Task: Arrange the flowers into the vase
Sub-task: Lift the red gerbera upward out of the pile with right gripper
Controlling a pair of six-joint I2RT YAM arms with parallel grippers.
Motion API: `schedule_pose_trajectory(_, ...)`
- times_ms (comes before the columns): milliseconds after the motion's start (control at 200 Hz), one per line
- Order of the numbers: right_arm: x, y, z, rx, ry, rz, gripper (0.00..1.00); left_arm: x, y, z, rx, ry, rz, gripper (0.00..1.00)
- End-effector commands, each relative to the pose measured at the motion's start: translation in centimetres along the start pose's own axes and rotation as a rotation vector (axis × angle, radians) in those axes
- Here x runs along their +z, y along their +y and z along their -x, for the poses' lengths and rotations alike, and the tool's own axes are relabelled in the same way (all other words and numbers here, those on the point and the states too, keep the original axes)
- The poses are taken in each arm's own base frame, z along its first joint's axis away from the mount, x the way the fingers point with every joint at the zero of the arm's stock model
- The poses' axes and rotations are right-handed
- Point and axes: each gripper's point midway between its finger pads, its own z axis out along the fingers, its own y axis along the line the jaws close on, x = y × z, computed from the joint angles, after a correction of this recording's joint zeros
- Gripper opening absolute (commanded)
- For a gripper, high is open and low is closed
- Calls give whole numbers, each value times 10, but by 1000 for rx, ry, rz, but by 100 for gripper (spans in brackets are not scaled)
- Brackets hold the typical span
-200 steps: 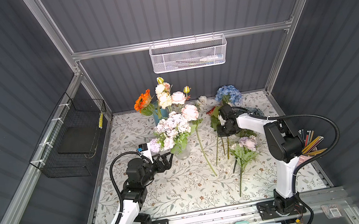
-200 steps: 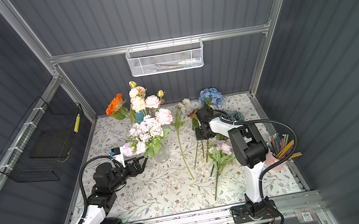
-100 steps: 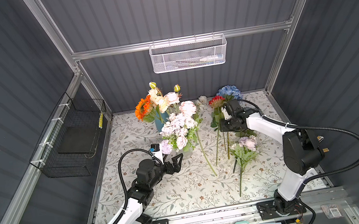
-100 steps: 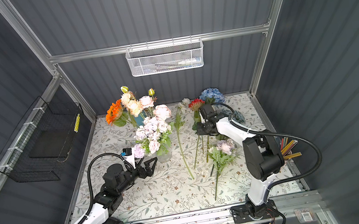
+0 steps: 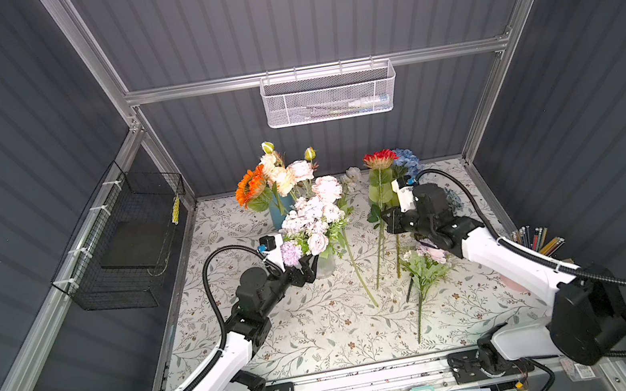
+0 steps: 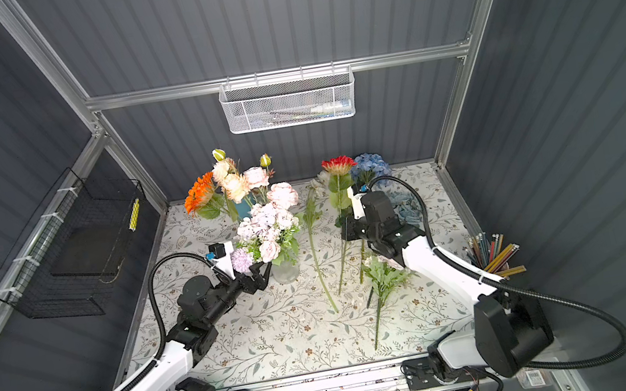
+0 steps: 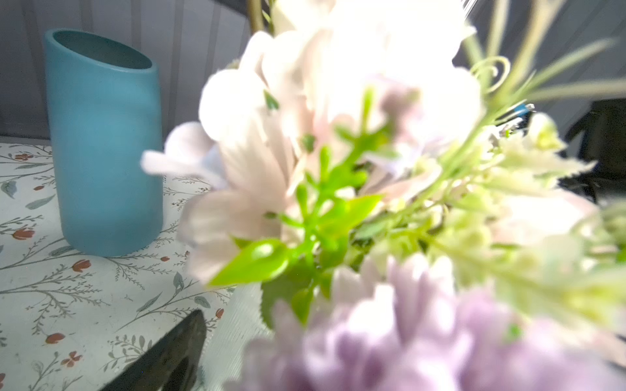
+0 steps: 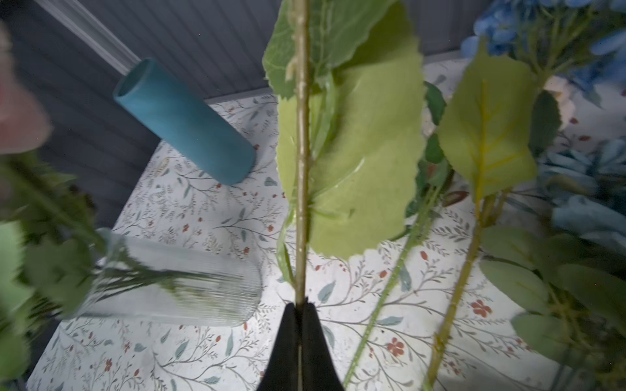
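Pinching the red daisy (image 5: 379, 158) by its stem w/ R claw (image 8: 299, 306), tips squeezed together on it. Mid-carry by the look of it: picked up, not yet placed.

Following the stem up from the tips: long axis across the claw's reach, big leaves (image 8: 366, 152) just above the tips, red head at the far end, pointing away from the arm's base. Seems near upright, exact tilt hard to call. Can't see the cut end below the tips.

Under & behind the claw, toward its base: loose flowers (image 5: 423, 268) lying on the mat (image 5: 323, 329). Just beyond the claw: blue hydrangea (image 6: 370, 165).

Near, on the claw's left: glass vase (image 6: 285, 272), already stuffed w/ pink & lilac bunch (image 5: 313, 221). Just beside that vase, on its far side: L claw (image 6: 262, 276), jaws wide apart, gripping nothing. Further left & back: blue vase (image 7: 101, 142), looks empty.

Next, prob.: swing left, bring cut end over the glass vase's mouth, find a gap btw stems, lower tail-first, let go.
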Motion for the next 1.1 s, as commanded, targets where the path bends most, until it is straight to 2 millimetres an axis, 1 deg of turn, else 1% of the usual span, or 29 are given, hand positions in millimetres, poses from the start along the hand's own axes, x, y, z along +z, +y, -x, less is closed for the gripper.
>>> schedule_pose_trajectory(0, -15, 37, 39, -120, -245, 90, 0, 4, -5, 34, 45, -114, 9, 100)
schedule_pose_trajectory(145, -27, 62, 46, -177, -375, 173, 0, 7, -3, 49, 55, -177, 30, 100)
schedule_pose_trajectory(270, -37, 83, 50, -245, -479, 240, 0, 4, -3, 63, 56, -229, 45, 100)
schedule_pose_trajectory(360, -49, 97, 55, -293, -586, 295, 0, 1, -1, 71, 56, -256, 63, 100)
schedule_pose_trajectory(490, -71, 110, 62, -315, -738, 381, 0, 0, -2, 78, 64, -276, 70, 100)
schedule_pose_trajectory(550, -76, 114, 63, -324, -773, 402, 0, 1, -2, 80, 71, -280, 73, 100)
schedule_pose_trajectory(650, -78, 120, 65, -336, -795, 418, 0, 0, -2, 83, 92, -283, 85, 100)
schedule_pose_trajectory(760, -88, 128, 66, -367, -838, 439, 0, -3, 1, 87, 107, -288, 111, 100)
schedule_pose_trajectory(931, -89, 130, 70, -386, -866, 429, 0, -14, 18, 83, 95, -302, 201, 100)
schedule_pose_trajectory(1096, -89, 136, 78, -374, -911, 455, 0, -25, 37, 72, 29, -314, 290, 100)
